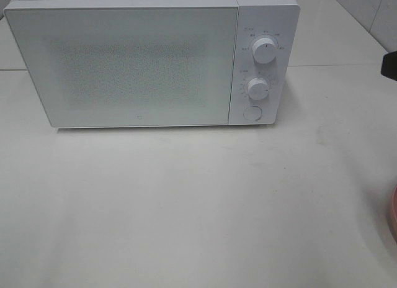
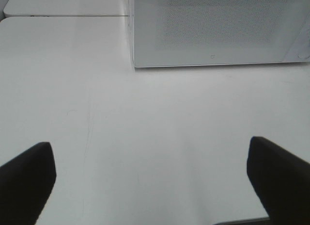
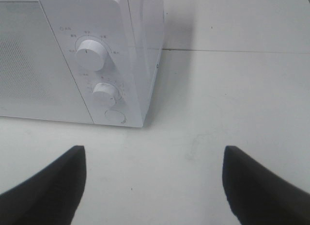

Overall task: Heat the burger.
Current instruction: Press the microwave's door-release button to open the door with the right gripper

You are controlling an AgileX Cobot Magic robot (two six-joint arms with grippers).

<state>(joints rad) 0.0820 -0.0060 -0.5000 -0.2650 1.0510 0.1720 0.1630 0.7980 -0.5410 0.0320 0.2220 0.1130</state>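
Microwave (image 1: pixel 124 64) sits at the back of the white table (image 1: pixel 186 207), door (image 1: pixel 130 27) closed. Two knobs, upper (image 1: pixel 265 50) and lower (image 1: pixel 257 88), with a round button (image 1: pixel 252 112) under them on its right panel

Left gripper (image 2: pixel 152 181): jaws spread wide, nothing between them, over bare table in front of the microwave's left part

Right gripper (image 3: pixel 155 186): jaws also spread, empty, over the table near the microwave's knob-side corner

Burger: not visible in any view, can't tell where it is. Only a pink rim (image 1: pixel 394 213) shows at the far right edge of the high view, mostly cut off; can't tell what's on it
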